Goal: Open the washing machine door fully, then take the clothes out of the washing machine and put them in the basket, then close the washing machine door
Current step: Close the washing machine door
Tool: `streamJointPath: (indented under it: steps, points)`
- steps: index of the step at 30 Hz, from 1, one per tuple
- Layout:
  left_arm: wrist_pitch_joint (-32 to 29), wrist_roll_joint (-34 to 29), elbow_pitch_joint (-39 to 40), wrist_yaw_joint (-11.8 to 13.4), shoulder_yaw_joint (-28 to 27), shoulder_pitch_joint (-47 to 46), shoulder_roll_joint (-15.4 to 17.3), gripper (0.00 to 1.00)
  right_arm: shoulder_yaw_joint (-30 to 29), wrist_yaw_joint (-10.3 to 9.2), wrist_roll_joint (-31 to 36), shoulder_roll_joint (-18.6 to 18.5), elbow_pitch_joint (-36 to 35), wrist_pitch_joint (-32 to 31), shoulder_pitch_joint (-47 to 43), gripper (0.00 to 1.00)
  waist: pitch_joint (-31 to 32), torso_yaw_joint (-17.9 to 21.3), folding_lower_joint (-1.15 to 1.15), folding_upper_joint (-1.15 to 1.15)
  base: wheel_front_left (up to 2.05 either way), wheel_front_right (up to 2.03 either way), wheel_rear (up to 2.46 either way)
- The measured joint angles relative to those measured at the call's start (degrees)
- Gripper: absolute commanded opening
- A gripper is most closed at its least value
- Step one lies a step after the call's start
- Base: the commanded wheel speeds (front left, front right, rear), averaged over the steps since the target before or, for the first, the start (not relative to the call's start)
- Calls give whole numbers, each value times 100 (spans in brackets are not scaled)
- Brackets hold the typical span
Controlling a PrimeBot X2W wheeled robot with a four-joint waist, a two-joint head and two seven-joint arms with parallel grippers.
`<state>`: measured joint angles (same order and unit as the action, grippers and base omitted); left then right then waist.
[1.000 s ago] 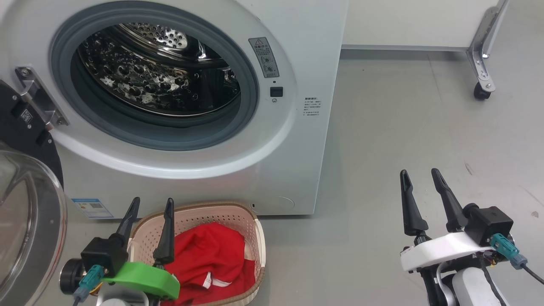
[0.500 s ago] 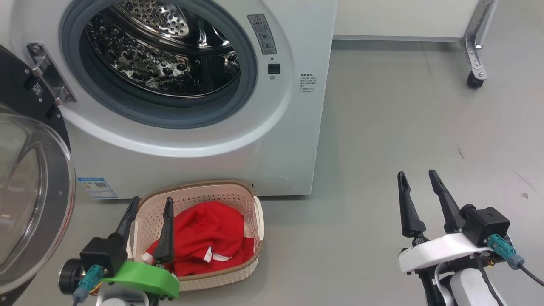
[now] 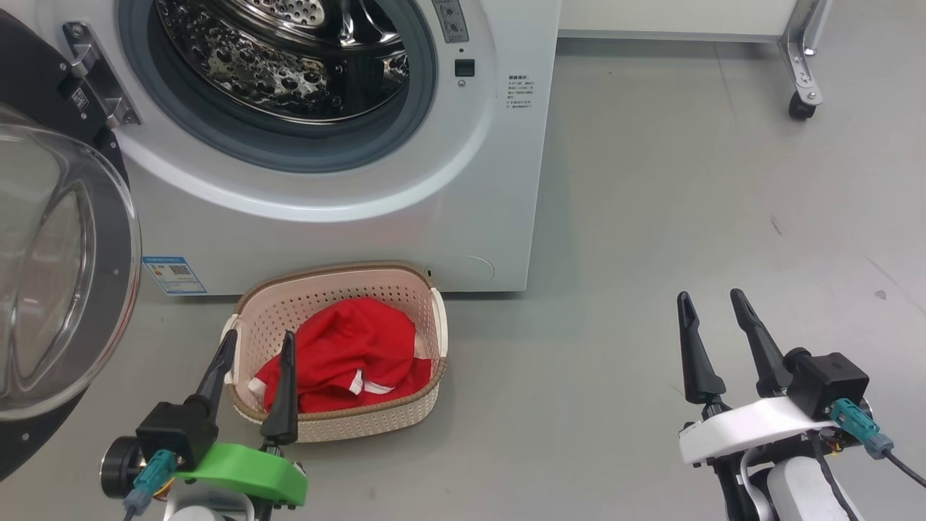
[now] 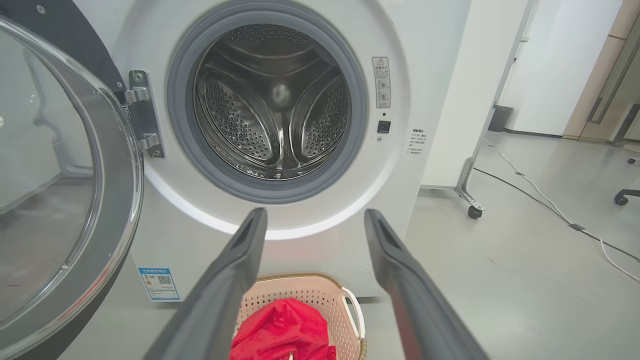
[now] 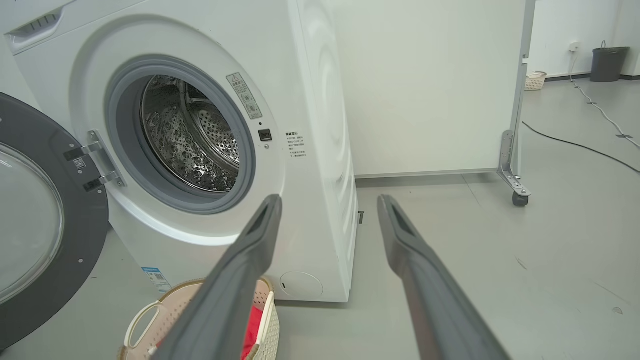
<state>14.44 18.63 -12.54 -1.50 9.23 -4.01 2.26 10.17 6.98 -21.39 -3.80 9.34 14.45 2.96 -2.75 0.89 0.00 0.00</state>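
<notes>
The white washing machine (image 3: 477, 181) (image 4: 440, 75) (image 5: 320, 100) stands with its steel drum (image 3: 289, 65) (image 4: 275, 115) bare inside. Its door (image 3: 51, 253) (image 4: 55, 165) (image 5: 35, 225) hangs wide open at the left. On the floor before the machine sits the cream basket (image 3: 427, 325) (image 4: 350, 305) (image 5: 145, 320) holding the red clothes (image 3: 354, 354) (image 4: 285, 325). My left gripper (image 3: 259, 341) (image 4: 315, 220) is open just in front of the basket's near left rim, holding nothing. My right gripper (image 3: 711, 295) (image 5: 330, 200) is open over bare floor to the right.
A white partition on a wheeled metal foot (image 3: 799, 94) (image 5: 515, 185) stands behind the machine at the right. Cables (image 4: 550, 195) (image 5: 575, 145) run over the grey floor farther off. A blue label (image 3: 173, 273) is stuck low on the machine's front.
I have rolled back from the machine: machine and basket slid up the picture. Both grippers keep their places in view, open. The clothes lie unchanged in the basket.
</notes>
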Motion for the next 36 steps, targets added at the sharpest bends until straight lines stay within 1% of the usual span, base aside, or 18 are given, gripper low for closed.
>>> streamJointPath:
  steps: [15, 36]
  points:
    - [0, 0, 41, 20, 0, -1, 1, 100, -23, 0, 0, 0, 0, 0, 1, 100, -56, 3, 0, 0, -55, 55, 0]
    - [0, 0, 42, 53, 12, -1, 1, 100, -23, 0, 0, 0, 12, 0, 3, 100, -38, -10, 0, 0, -4, 4, 0]
